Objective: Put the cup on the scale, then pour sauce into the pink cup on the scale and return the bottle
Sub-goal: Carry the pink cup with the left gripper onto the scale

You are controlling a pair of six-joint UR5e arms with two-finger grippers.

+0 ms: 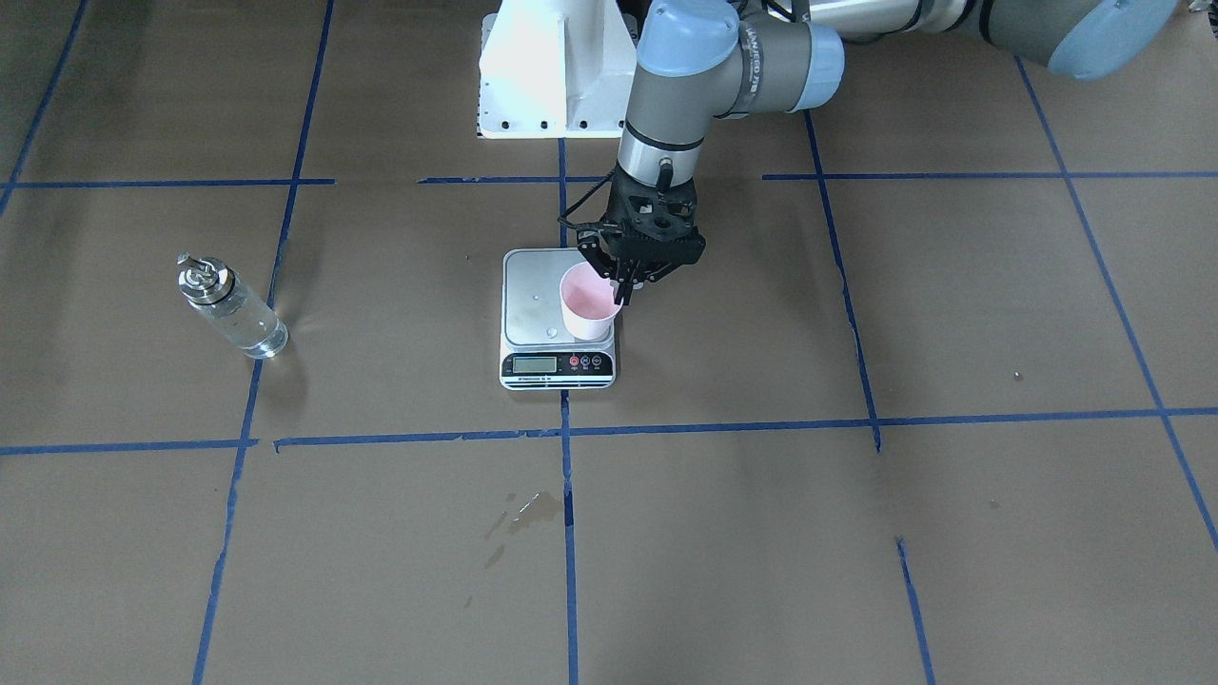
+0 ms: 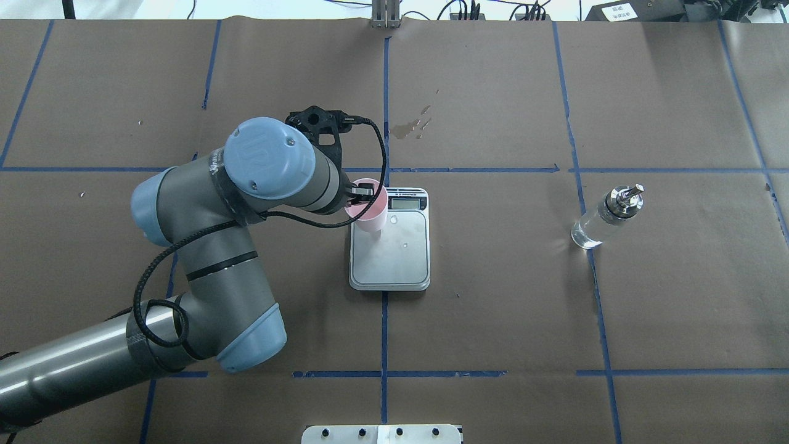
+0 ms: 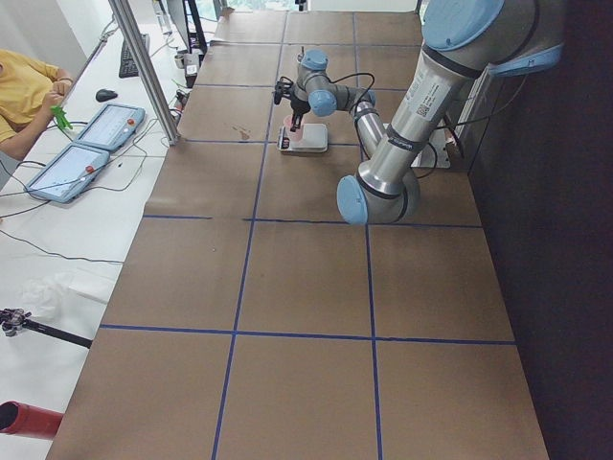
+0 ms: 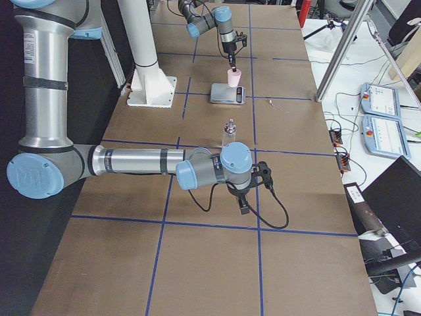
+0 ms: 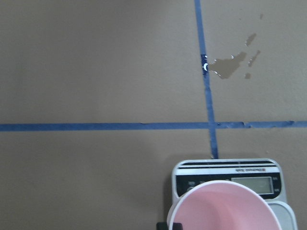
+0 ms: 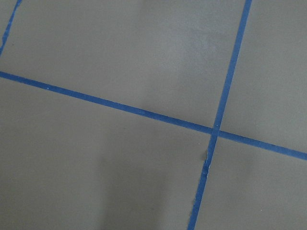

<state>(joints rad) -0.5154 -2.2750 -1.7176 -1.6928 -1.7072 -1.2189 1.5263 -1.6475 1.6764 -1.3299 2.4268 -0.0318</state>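
The pink cup (image 1: pixel 588 304) is upright over the near-display corner of the scale (image 1: pixel 536 303), on the robot's left side; whether it rests on the steel platform or hangs just above, I cannot tell. My left gripper (image 1: pixel 622 280) is shut on the cup's rim (image 2: pixel 368 208) from above. The left wrist view shows the cup's pink inside (image 5: pixel 224 211) and the scale's display strip (image 5: pixel 240 179). The glass bottle (image 1: pixel 231 309) with clear sauce stands upright far to the robot's right (image 2: pixel 607 216). My right gripper (image 4: pixel 244 205) shows only in the exterior right view; I cannot tell its state.
A wet stain (image 1: pixel 528 509) lies on the brown paper beyond the scale, on the operators' side. The white robot base (image 1: pixel 552 67) stands behind the scale. Blue tape lines cross the table. Tablets (image 4: pixel 385 105) lie off the table's far edge.
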